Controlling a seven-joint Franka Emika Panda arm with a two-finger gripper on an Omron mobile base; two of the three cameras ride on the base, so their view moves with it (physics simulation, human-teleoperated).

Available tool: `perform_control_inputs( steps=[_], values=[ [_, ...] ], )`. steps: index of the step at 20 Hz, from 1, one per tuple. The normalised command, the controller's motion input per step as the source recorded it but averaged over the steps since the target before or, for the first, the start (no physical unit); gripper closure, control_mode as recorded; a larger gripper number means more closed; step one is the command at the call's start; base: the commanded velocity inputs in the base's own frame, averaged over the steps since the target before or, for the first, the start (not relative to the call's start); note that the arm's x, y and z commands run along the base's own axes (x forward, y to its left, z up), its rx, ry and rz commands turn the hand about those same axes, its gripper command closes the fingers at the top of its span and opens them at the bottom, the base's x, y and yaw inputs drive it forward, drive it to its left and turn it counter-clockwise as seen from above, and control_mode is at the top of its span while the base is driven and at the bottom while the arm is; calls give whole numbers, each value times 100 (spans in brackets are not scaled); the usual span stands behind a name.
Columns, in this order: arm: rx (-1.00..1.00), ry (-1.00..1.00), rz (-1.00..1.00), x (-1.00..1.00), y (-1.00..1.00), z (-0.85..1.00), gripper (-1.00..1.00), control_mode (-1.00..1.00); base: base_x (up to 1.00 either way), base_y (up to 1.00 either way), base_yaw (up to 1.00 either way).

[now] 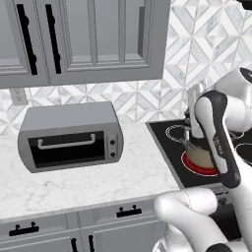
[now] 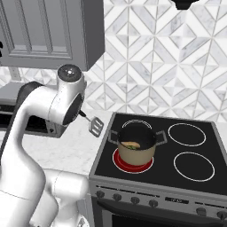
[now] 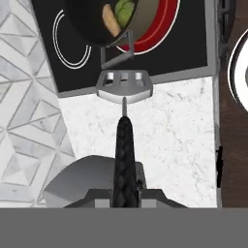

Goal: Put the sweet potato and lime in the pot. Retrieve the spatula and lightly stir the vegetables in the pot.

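Observation:
My gripper (image 3: 125, 194) is shut on the black handle of the spatula (image 3: 124, 140). Its slotted silver head (image 3: 124, 85) hangs over the counter just beside the stove's edge. In the right base view the spatula (image 2: 95, 125) sticks out from behind my arm, left of the pot (image 2: 137, 150). The tan pot (image 3: 97, 29) stands on a red-glowing burner. Inside it lie the sweet potato (image 3: 111, 22) and the lime (image 3: 125, 11), side by side. My arm partly hides the pot (image 1: 199, 155) in the left base view.
A grey toaster oven (image 1: 71, 138) sits on the marble counter (image 1: 98, 182) left of the black stove (image 2: 186, 173). Three unlit burners surround the pot. Grey wall cabinets (image 1: 88, 39) hang above the counter.

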Motion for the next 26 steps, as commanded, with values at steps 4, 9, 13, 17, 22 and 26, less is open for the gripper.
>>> perform_control_inputs(
  steps=[4, 9, 13, 17, 22, 26],
  values=[
    [26, 16, -20, 76, -63, 41, 100, -100, 0, 0, 0],
    [20, 24, -33, 87, -49, -3, 100, -100, 0, 0, 0],
    [19, 21, -30, 79, -54, -18, 100, -100, 0, 0, 0],
    [21, 18, -24, 38, -49, -44, 100, -100, 0, 0, 0],
    [7, 0, -19, 26, -52, -12, 100, -100, 0, 0, 0],
    [0, -4, -14, 35, -49, 0, 100, -100, 0, 0, 0]
  ],
)
